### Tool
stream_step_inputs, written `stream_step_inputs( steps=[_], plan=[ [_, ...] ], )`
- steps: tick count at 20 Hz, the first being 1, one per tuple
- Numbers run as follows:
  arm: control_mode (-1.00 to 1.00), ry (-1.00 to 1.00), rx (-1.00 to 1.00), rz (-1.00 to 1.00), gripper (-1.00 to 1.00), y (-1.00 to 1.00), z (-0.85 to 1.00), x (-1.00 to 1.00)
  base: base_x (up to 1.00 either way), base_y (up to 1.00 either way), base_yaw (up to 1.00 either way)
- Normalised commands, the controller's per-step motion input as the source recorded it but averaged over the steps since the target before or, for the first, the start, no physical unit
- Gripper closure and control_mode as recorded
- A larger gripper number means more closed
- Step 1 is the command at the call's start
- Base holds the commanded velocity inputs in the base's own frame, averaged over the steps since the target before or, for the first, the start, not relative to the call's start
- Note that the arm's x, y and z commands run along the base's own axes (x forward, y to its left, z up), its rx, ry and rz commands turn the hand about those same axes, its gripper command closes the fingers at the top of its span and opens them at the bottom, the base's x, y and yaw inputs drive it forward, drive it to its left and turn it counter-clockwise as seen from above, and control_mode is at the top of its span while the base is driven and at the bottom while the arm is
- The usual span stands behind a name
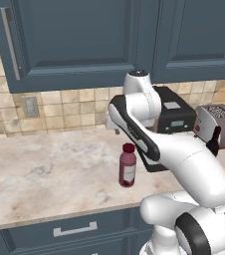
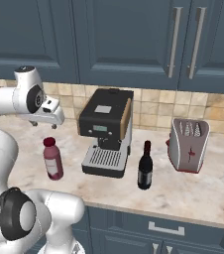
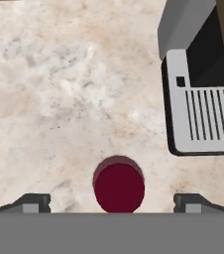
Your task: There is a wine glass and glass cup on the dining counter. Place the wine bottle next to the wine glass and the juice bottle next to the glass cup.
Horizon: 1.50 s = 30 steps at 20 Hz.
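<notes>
Hand view: gripper (image 3: 112, 202) spread wide, empty, looking straight down on juice bottle (image 3: 119, 188) cap between the fingertips.
Juice bottle upright on marbled worktop (image 2: 193, 191), left of coffee machine (image 2: 106, 131); wine bottle (image 2: 144, 166) upright between machine and toaster (image 2: 188, 145).

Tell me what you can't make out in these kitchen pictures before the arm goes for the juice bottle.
- Wine bottle: in the left base view the arm covers its lower part.
- Juice bottle: the hand view looks straight down on its cap, so body and label are hidden.
- Fingers: the hand view's bottom edge shows only their tips.
- Coffee machine: the hand view's right edge crops it.
- Toaster: the wine bottle overlaps its lower part in the left base view.
</notes>
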Motion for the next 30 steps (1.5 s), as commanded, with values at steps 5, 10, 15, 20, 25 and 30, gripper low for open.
stream_step_inputs(
  steps=[5,10,15,20,25,30],
  plan=[
    [-1.00,0.22,0.00,0.00,-1.00,0.01,-0.17,0.10,0.00,0.00,0.00],
    [-1.00,0.16,0.00,0.00,-1.00,0.00,-0.11,-0.02,0.00,0.00,0.00],
    [-1.00,0.06,0.00,0.00,-1.00,0.00,-0.12,-0.10,0.00,0.00,0.00],
    [-1.00,0.00,-0.04,0.00,-1.00,0.00,-0.22,-0.09,0.00,0.00,0.00],
    [-1.00,0.00,-0.06,0.00,-1.00,-0.01,-0.22,-0.06,0.00,0.00,0.00],
    [-1.00,0.00,-0.05,0.00,-1.00,-0.03,-0.17,-0.04,0.00,0.00,0.00]
  ],
)
